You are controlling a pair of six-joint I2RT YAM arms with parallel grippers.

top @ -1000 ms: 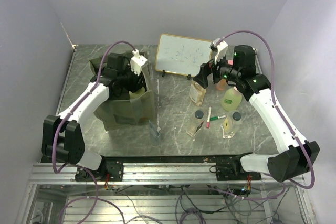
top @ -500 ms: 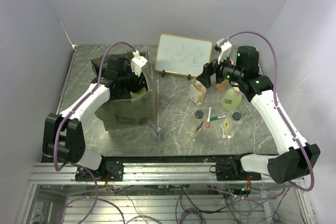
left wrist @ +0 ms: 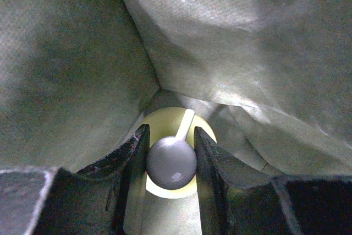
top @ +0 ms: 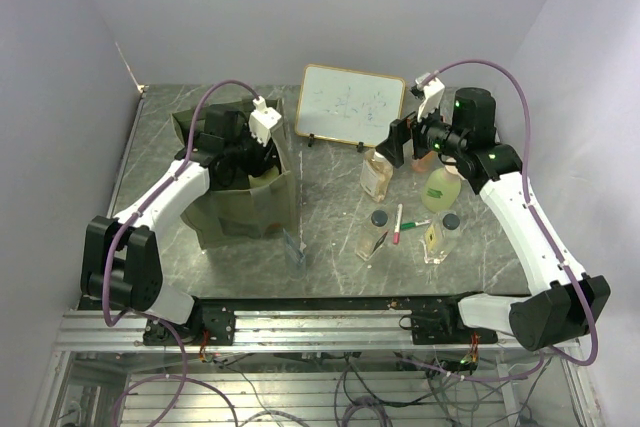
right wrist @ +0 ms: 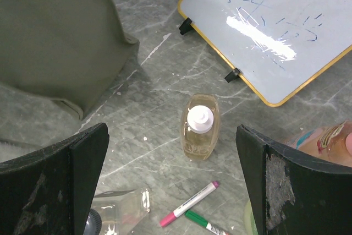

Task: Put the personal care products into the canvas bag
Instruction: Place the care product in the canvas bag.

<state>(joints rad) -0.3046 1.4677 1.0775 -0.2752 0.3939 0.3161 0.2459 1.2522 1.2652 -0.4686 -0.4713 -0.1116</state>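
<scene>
My left pincer (left wrist: 171,136) is deep inside the canvas bag (left wrist: 231,48), partly closed and pinching a pale yellow item (left wrist: 165,119) by its round grey top. I judge this the drop-off: next I open and lift straight out. My right pincer (right wrist: 171,133) hangs wide open and empty above the clear amber bottle (right wrist: 199,133).

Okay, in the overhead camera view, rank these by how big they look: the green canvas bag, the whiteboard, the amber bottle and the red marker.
1. canvas bag
2. whiteboard
3. amber bottle
4. red marker
</scene>
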